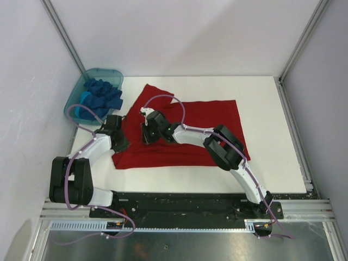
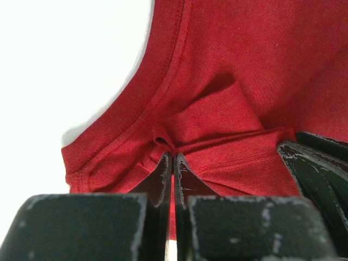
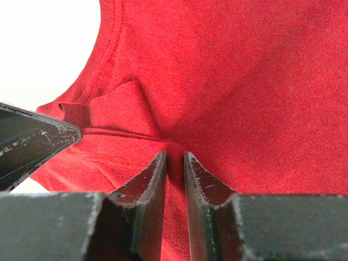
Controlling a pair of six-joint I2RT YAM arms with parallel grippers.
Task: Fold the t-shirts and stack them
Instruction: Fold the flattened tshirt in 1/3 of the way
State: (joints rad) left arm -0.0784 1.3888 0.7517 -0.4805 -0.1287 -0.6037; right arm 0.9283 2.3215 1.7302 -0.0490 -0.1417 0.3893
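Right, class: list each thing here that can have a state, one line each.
teal tub: upright, holding shirts.
blue t-shirts: crumpled, unfolded, inside the teal tub.
red t-shirt: spread out, unfolded, one edge pinched up.
left gripper: jaws shut on a fold of the red t-shirt.
right gripper: jaws slightly apart at the red cloth; grip unclear.

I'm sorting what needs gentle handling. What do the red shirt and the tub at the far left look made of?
The red shirt: soft knit cloth, probably cotton jersey, matte; it puckers into folds and has a stitched edge band. The tub: translucent teal plastic, seemingly smooth; the blue cloth inside shows through its wall.
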